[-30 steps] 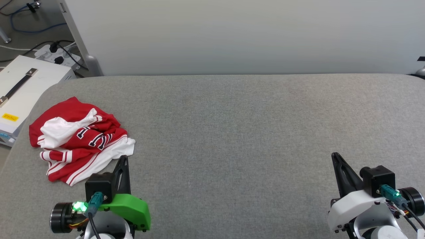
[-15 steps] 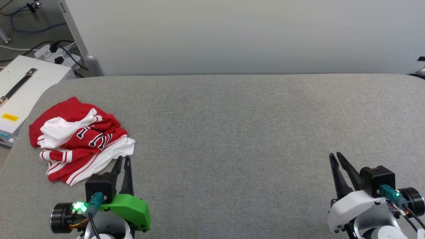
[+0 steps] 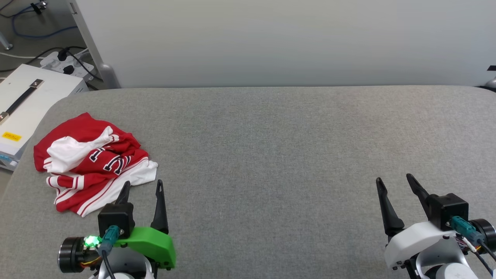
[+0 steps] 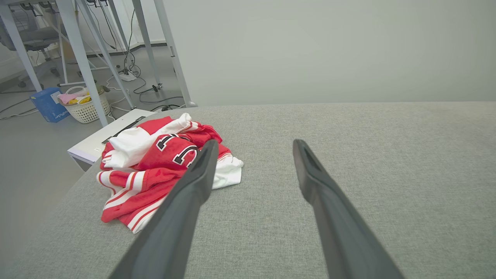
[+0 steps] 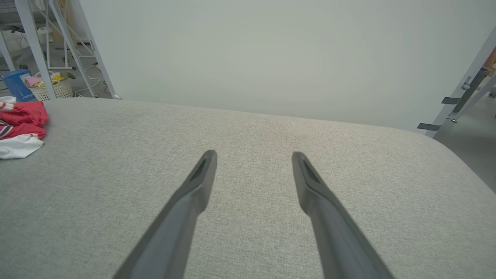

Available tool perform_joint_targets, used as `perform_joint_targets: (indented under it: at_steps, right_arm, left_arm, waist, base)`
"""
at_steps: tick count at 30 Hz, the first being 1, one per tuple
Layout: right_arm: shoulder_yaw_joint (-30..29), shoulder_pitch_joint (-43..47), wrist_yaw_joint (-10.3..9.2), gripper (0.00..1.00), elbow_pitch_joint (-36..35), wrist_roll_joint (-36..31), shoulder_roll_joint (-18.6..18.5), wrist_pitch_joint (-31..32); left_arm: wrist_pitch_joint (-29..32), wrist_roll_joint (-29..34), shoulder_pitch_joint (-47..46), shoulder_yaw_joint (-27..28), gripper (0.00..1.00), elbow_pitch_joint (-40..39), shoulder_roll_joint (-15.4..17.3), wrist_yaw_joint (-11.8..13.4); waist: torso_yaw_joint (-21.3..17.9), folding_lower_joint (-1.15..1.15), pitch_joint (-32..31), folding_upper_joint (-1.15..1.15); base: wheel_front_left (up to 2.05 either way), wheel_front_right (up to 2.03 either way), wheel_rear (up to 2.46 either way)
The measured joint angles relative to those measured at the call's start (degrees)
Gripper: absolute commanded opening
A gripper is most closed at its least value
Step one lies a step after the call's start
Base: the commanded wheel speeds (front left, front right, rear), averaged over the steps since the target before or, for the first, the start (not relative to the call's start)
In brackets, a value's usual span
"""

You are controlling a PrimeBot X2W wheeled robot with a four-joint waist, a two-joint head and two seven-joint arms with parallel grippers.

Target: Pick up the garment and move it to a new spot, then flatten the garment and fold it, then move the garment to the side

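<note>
Grey fabric table [image 3: 271, 135] before a pale wall [image 3: 271, 38]: the crumpled red-and-white garment [image 3: 89, 162] lies at the frame's left, untouched. The left gripper [image 3: 142, 186] sits at lower left near it, the right gripper [image 3: 393, 179] at lower right, well apart; both hold their fingers [image 3: 159, 205] spread, empty.

The left gripper [image 3: 143, 182] and the right gripper [image 3: 393, 177] were low, each with its two fingers [image 3: 160, 205] close together.
</note>
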Motion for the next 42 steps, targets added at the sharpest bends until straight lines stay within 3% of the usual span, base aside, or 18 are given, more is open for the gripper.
perform_joint_targets:
  at_steps: [42]
  right_arm:
    - [-0.1, 0.0, 0.00, 1.00, -1.0, 5.5, 0.0, -5.1]
  left_arm:
    - [-5.3, -1.4, 0.0, -1.2, 1.00, 1.0, 0.0, 1.2]
  waist:
    - [0.0, 0.00, 0.6, 0.00]
  base:
    - [0.00, 0.00, 0.00]
